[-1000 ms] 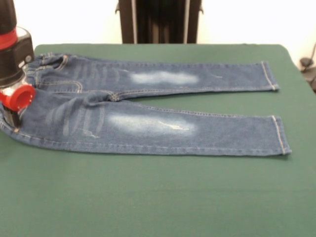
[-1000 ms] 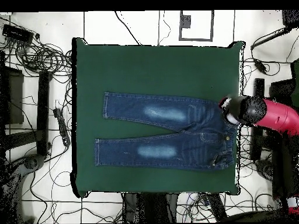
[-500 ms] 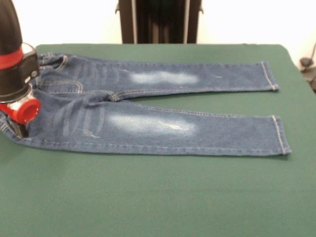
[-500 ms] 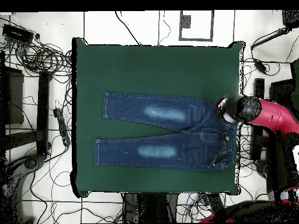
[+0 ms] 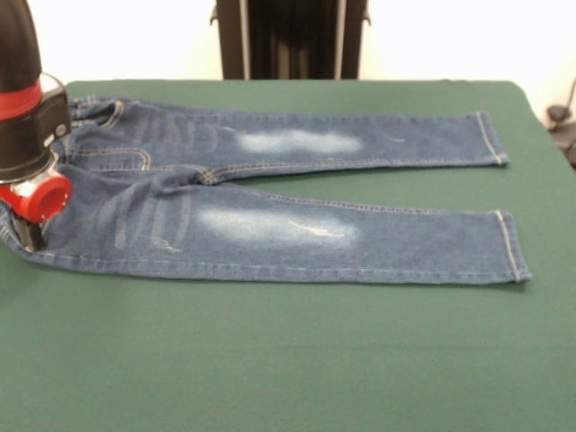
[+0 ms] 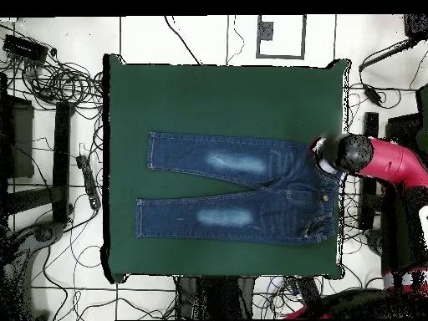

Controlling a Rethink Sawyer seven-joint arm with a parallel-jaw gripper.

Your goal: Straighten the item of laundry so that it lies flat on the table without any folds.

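The small blue denim jeans (image 5: 270, 207) lie spread on the dark green table (image 5: 288, 360), both legs straight and apart, with whitish thigh patches. The waistband is at the left in the front view and at the right in the overhead view (image 6: 242, 196). My gripper (image 5: 29, 236) hangs under the black and red arm at the waistband's near corner, low against the denim. The denim hides its tips. In the overhead view the gripper (image 6: 324, 160) is over the waistband near the table's (image 6: 226, 100) right edge.
Green table top lies around the jeans on all sides but the waistband's, widest on the camera's side in the front view. A dark stand (image 5: 290, 38) stands behind the far edge. Cables and stands (image 6: 50, 125) clutter the floor around the table.
The arm's end has dropped slightly and shifted a little toward the waistband's near corner. The jeans lie almost as before.
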